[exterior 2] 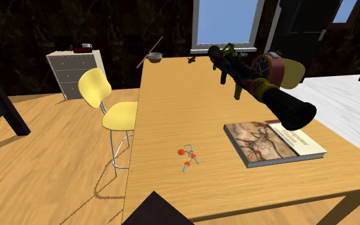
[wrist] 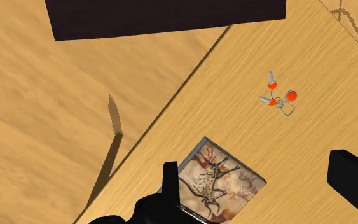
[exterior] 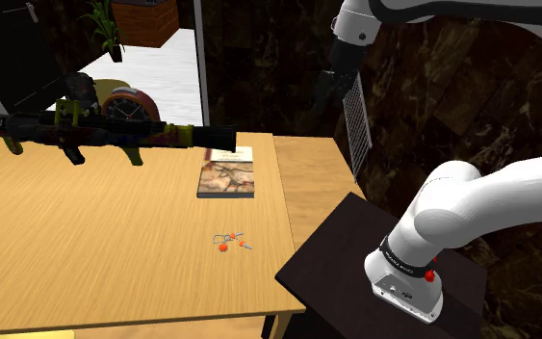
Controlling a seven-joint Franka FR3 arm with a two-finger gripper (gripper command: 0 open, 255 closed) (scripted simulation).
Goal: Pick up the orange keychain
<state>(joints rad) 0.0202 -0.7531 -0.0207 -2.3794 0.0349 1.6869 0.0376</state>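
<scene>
The orange keychain (exterior: 230, 241) (exterior 2: 188, 157) (wrist: 279, 98), a few orange beads and small silver keys on a ring, lies flat on the wooden table (exterior: 86, 250) near the edge closest to the stand. My black gripper (wrist: 260, 191) hangs high over the table and is open, its fingers wide apart with nothing between them. It is above the illustrated book (wrist: 219, 181), and the keychain lies well beyond the fingertips. In the shoulder view the gripper (exterior: 329, 94) hangs from the white arm, above the table's far right corner.
The book (exterior: 228, 173) (exterior 2: 273, 142) lies just beyond the keychain. A long dark launcher-shaped object (exterior: 105, 130) (exterior 2: 255, 80) and a round red clock (exterior: 129, 104) sit at the back. The dark stand (exterior: 355, 260) adjoins the table edge. A yellow chair (exterior 2: 105, 96) stands beside the table.
</scene>
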